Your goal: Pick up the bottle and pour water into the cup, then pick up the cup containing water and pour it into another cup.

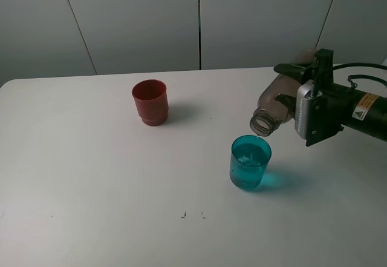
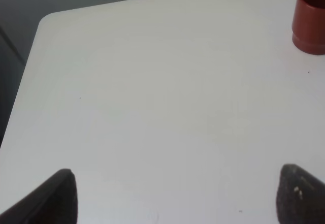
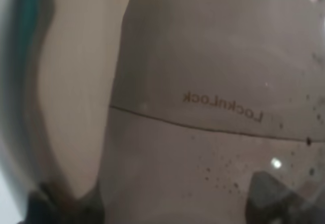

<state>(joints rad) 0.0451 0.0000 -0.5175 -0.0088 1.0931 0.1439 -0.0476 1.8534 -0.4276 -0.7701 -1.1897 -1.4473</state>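
Observation:
My right gripper [image 1: 291,86] is shut on the smoky grey-brown bottle [image 1: 273,105], which is tipped well over with its open neck just above the far right rim of the teal cup [image 1: 250,161]. Water shows inside that cup. The bottle [image 3: 213,82] fills the right wrist view, with a teal edge of the cup at one side. The dark-red cup [image 1: 150,102] stands upright to the back left, apart from both; it also sits at a corner of the left wrist view [image 2: 311,18]. My left gripper [image 2: 175,198] is open over bare table and holds nothing.
The white table [image 1: 91,188] carries small dark marks near its front middle. A pale panelled wall runs behind it. The left arm is outside the exterior high view. The table's rounded back-left corner shows in the left wrist view.

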